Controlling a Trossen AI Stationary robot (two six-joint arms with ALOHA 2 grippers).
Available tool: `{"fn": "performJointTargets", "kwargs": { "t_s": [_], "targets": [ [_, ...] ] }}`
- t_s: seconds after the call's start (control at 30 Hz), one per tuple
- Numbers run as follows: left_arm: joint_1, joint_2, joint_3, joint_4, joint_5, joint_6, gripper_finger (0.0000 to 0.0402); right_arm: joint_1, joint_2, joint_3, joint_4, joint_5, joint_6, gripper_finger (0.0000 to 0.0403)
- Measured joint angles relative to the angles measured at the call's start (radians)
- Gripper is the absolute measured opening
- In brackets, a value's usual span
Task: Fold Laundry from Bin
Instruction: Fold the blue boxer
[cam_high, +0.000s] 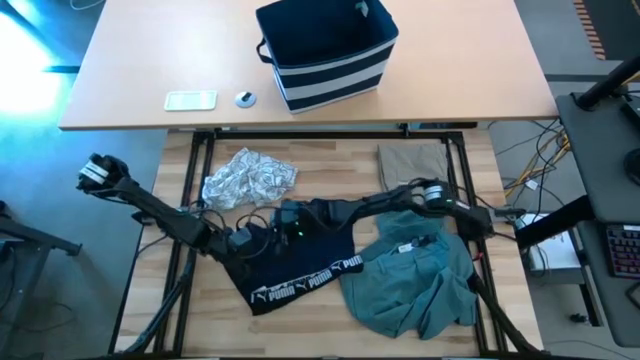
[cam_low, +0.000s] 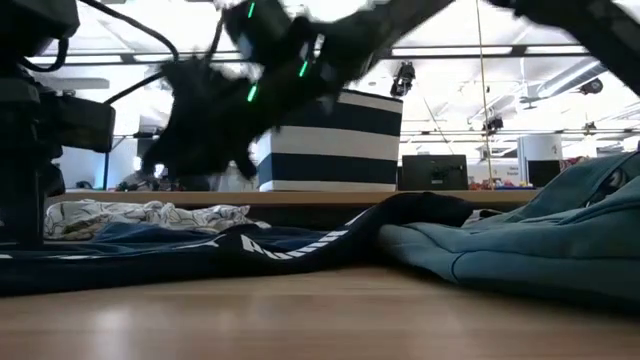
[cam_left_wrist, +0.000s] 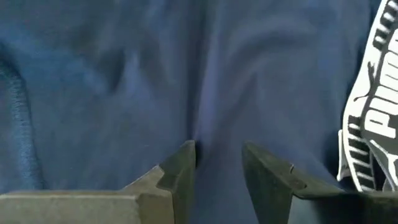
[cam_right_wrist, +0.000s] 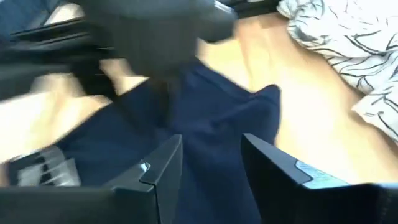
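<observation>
High view: the striped bin (cam_high: 330, 50) stands on the upper surface (cam_high: 130, 80), apparently emptied. Four garments lie on the lower wooden surface (cam_high: 330, 160). The grey-white patterned garment (cam_high: 248, 178) is crumpled near the back left. The tan garment (cam_high: 412, 160) lies flat at the back right and may already be folded. The teal-green garment (cam_high: 415, 285) is bunched at the front right. The navy garment with white print (cam_high: 300, 262) is spread in the middle. Both arms converge on the navy garment: the left tool (cam_high: 250, 240) at its left edge, the right tool (cam_high: 296, 222) at its back edge.

Low view: the navy garment lies low on the wooden surface, with the teal-green garment heaped beside it. The right arm is blurred above.

Left wrist view: the left tool (cam_left_wrist: 219, 168) is narrowly parted, its fingers (cam_left_wrist: 180, 168) pressed against navy cloth. A pinch cannot be confirmed.

Right wrist view: the right tool (cam_right_wrist: 211, 162) stands spread, in the air above the navy cloth, not clamped.

Assessment: unloading appears complete. Folding of the navy garment is just starting, and the teal-green and patterned garments remain unfolded.
</observation>
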Motion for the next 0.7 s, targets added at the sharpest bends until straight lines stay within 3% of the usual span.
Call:
{"fn": "performJointTargets", "kwargs": {
  "t_s": [0.2,0.4,0.5,0.7],
  "targets": [
    [-0.010,0.062,0.033,-0.017,0.012,-0.007,0.0116,-0.065,0.169,0.177,0.041,-0.099,0.048,0.0109],
    [-0.049,0.088,0.054,-0.045,0.060,-0.032,0.0116,-0.083,0.299,0.375,-0.074,-0.083,0.077,0.0019],
    [-0.070,0.088,0.059,-0.061,0.063,-0.057,0.0116,-0.091,0.341,0.440,-0.190,-0.089,0.059,0.0013],
    [-0.089,0.075,0.054,-0.097,0.063,-0.113,0.0116,-0.072,0.356,0.472,-0.249,-0.226,-0.031,0.0009]
  ]
}}
